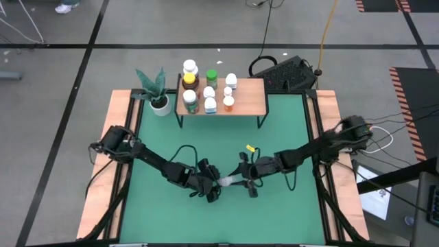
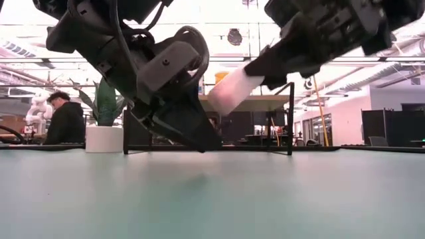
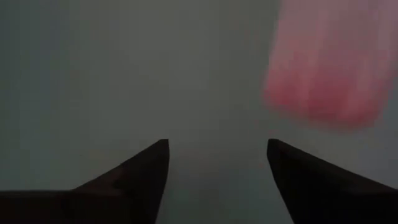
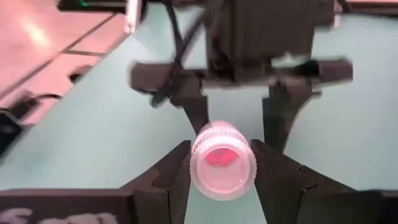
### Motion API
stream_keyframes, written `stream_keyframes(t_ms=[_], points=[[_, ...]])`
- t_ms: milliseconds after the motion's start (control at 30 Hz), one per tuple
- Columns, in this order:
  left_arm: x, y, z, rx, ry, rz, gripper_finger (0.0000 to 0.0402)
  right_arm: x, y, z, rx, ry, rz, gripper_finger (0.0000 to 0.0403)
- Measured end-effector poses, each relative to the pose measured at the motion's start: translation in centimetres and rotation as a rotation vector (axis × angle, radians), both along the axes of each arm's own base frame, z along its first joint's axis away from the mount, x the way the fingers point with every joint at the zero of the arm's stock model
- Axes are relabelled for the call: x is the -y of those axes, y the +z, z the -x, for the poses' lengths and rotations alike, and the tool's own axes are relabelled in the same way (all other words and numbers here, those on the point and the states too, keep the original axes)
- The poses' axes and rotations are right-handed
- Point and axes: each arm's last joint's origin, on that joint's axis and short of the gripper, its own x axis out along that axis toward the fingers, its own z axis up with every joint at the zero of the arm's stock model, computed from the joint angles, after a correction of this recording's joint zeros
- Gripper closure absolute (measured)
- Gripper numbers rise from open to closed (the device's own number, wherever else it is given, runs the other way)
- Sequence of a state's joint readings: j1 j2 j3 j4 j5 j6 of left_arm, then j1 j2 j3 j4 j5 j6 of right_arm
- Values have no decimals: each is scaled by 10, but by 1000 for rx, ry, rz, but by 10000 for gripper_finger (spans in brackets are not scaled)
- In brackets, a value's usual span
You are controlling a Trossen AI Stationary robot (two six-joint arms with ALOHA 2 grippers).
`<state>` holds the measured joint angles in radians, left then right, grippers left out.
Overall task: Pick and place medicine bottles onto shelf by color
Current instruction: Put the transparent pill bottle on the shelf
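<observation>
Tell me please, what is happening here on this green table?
The two dark robot arms meet above the middle of the green table. The right gripper is shut on a pale pink pill bottle, held on its side off the table. The left gripper is open right beside the bottle and grips nothing. At the far edge, the low light-wood shelf already carries several bottles, next to a potted green plant.
</observation>
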<state>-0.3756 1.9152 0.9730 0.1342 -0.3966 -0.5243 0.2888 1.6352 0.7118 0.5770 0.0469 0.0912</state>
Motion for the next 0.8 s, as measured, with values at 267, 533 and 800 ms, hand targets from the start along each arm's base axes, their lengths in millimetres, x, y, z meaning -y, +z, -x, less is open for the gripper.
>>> stream_keyframes(t_ms=[267, 533, 800], points=[[-1, -1, 1, -17, 16, -7, 86, 26, 53, 28, 37, -122, 163, 257], [-13, -1, -2, -8, 84, -38, 91, 105, 142, 46, -225, -388, 197, 257], [-24, 0, -7, 7, 114, -35, 103, 194, 208, 26, -458, -548, 268, 258]])
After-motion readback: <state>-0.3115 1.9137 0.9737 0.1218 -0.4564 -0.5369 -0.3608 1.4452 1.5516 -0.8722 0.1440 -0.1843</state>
